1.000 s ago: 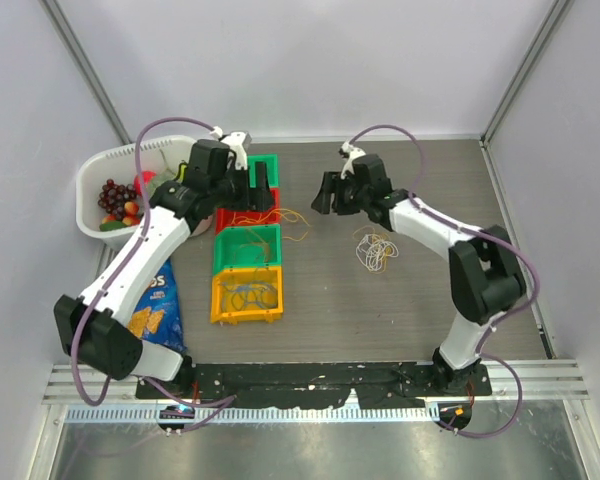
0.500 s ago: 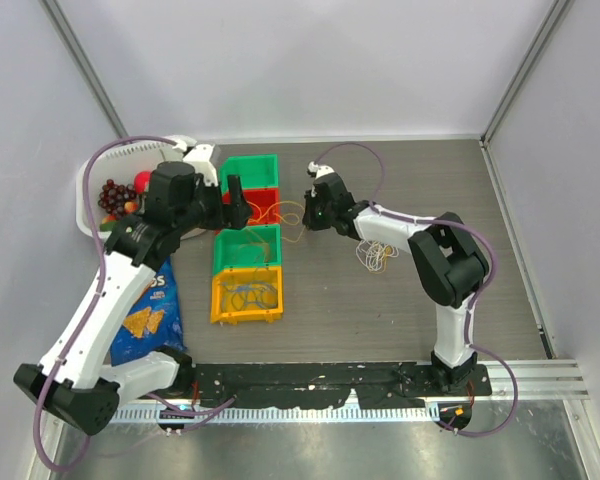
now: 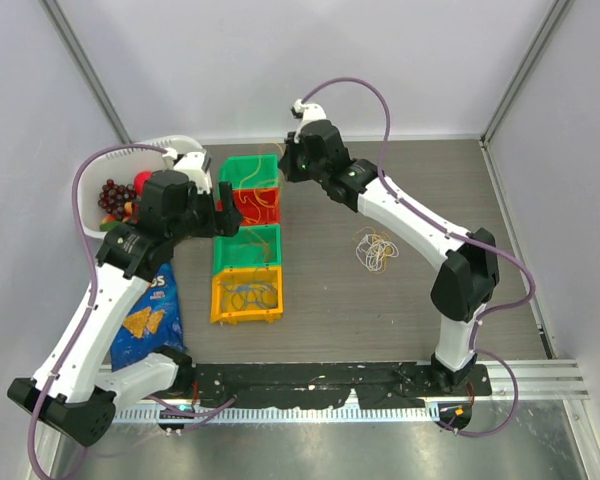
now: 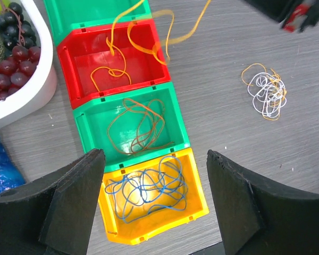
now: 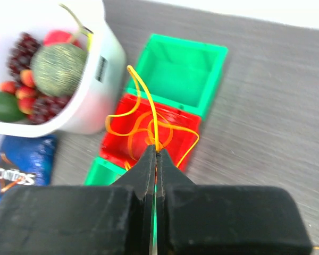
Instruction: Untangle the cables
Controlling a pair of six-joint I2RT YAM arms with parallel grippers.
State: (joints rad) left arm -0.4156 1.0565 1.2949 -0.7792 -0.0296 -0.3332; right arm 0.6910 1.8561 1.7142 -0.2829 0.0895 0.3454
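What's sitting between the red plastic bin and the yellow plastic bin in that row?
A green plastic bin holding a loose brownish-orange cable, touching both neighbours; clearest in the left wrist view.

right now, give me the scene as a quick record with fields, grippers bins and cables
right gripper: shut on the orange-yellow cable, held above the red bin
left gripper: open, over the bin row, holding nothing
red bin: lower loops of the orange-yellow cable
middle green bin: brown cable
yellow bin: blue cable
far green bin: empty
table: white and yellow tangle, loose
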